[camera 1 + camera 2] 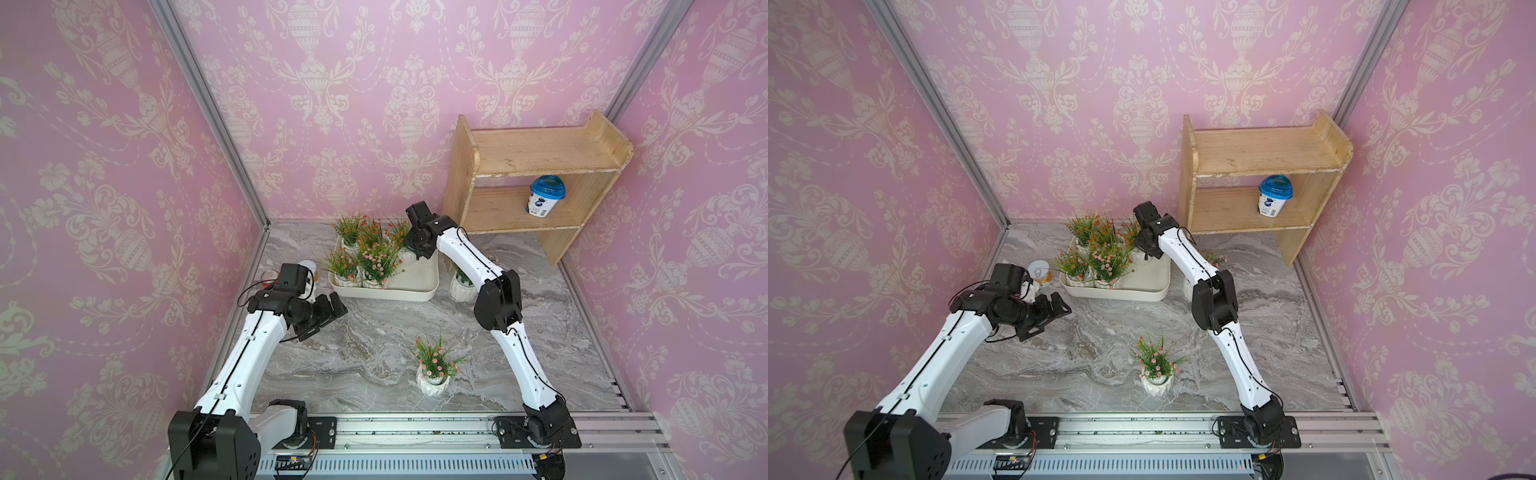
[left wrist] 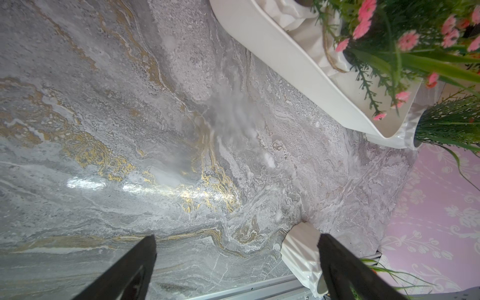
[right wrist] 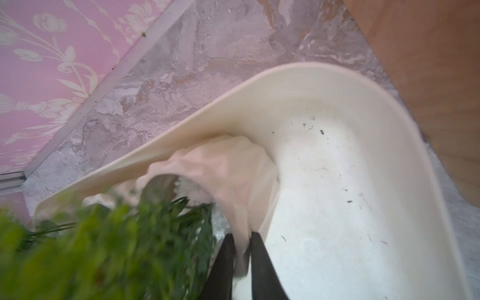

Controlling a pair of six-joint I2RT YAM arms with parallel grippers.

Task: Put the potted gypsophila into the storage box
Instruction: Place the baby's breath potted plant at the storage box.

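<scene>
The cream-white storage box [image 1: 415, 284] [image 1: 1146, 280] stands at the back middle of the marble table and holds several potted gypsophila with orange or pink blooms. My right gripper [image 3: 241, 236] [image 1: 414, 254] reaches down into the box's back right corner, shut on the rim of one white ribbed pot [image 3: 228, 168], which rests against the box wall [image 3: 259, 78]. My left gripper [image 2: 237, 238] [image 1: 326, 322] hovers open over the table left of the box, holding nothing. Another pink-flowered pot [image 1: 432, 376] [image 1: 1156, 380] stands on the table near the front.
A further pot [image 1: 461, 286] stands right of the box, partly behind my right arm. A wooden shelf unit [image 1: 536, 166] at the back right holds a blue-lidded cup [image 1: 546, 201]. A white can [image 1: 1040, 272] sits behind my left wrist. Pink walls enclose the table.
</scene>
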